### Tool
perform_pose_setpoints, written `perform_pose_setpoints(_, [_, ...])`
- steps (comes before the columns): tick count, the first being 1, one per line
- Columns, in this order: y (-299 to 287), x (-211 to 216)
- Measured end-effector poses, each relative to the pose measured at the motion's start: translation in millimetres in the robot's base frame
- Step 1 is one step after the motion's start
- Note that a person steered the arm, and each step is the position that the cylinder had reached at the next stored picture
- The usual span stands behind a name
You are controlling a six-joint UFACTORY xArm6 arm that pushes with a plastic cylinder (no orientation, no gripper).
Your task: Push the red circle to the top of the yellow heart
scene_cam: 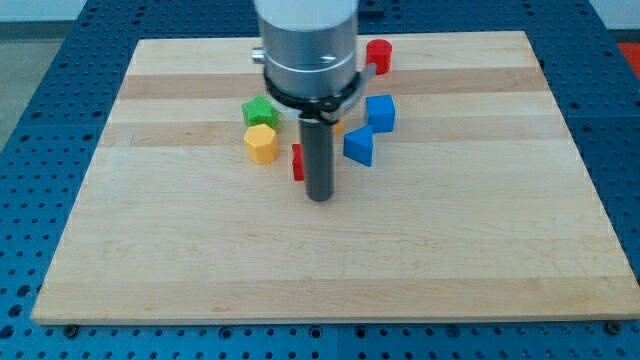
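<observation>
My tip rests on the wooden board near its middle. A red round block sits near the view's top edge, far above and right of the tip. A second red block peeks out just left of the rod, mostly hidden; its shape cannot be made out. A yellow block lies left of the rod. A sliver of another yellow-orange block shows right of the rod, mostly hidden behind it.
A green block touches the top of the yellow block on the left. Two blue blocks lie right of the rod: one higher and one lower. The arm's grey body hides part of the board's top.
</observation>
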State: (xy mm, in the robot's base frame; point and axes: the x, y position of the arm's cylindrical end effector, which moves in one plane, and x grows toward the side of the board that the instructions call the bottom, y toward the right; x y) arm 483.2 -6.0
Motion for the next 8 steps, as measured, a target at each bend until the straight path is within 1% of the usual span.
perform_pose_setpoints(2, [92.2,-4.8])
perform_pose_setpoints(3, [124.8,-28.0])
perform_pose_setpoints(5, [163.4,-97.9])
perform_pose_setpoints(8, [164.0,-213.2])
